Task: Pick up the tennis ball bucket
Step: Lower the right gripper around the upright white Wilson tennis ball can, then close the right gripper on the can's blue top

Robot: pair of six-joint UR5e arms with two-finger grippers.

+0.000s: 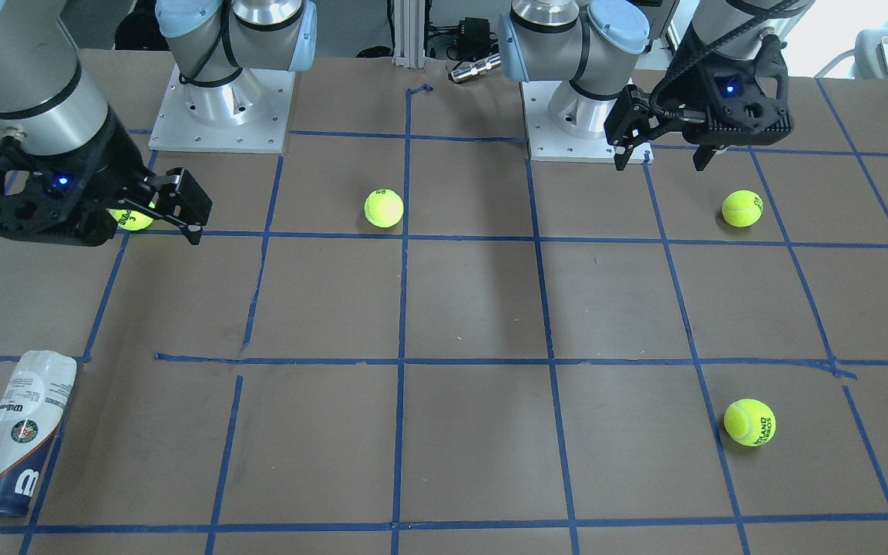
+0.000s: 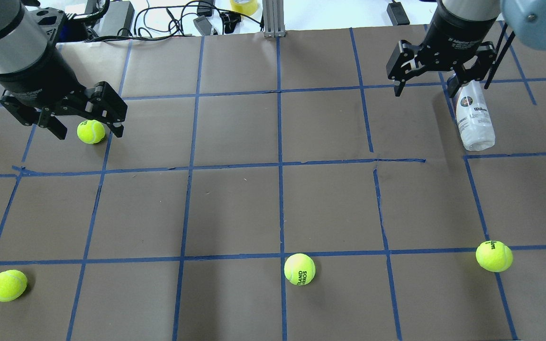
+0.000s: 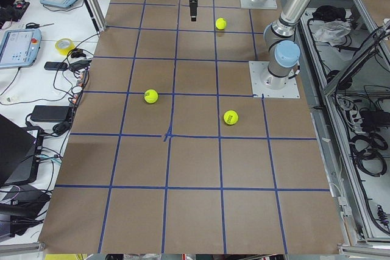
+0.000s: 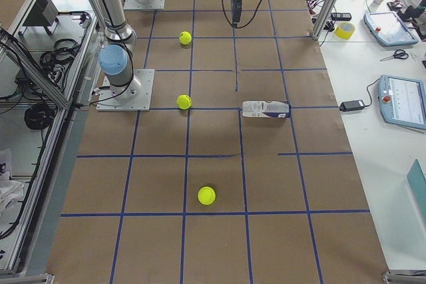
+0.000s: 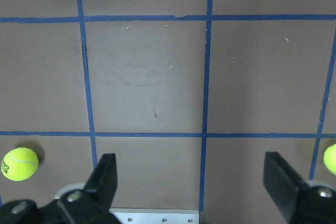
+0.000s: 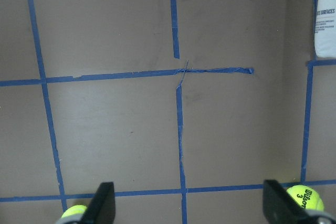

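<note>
The right gripper (image 2: 428, 87) hangs above the table (image 2: 235, 208) with its jaws spread wide and nothing between them. The tennis ball bucket (image 2: 476, 118) lies on its side on the brown, blue-taped surface. In the overhead view it sits at about 4 o'clock from that gripper, and it only clips the 1 o'clock corner of the right wrist camera. Nothing touches the bucket, so the lift appears not yet begun: approach, descent, grasp and raise all seem to remain. Farther out, four loose tennis balls (image 2: 299, 269) dot the grid. The left gripper (image 2: 89, 135), likewise open and empty, hangs at 9 o'clock across the table, near one of the balls.
</note>
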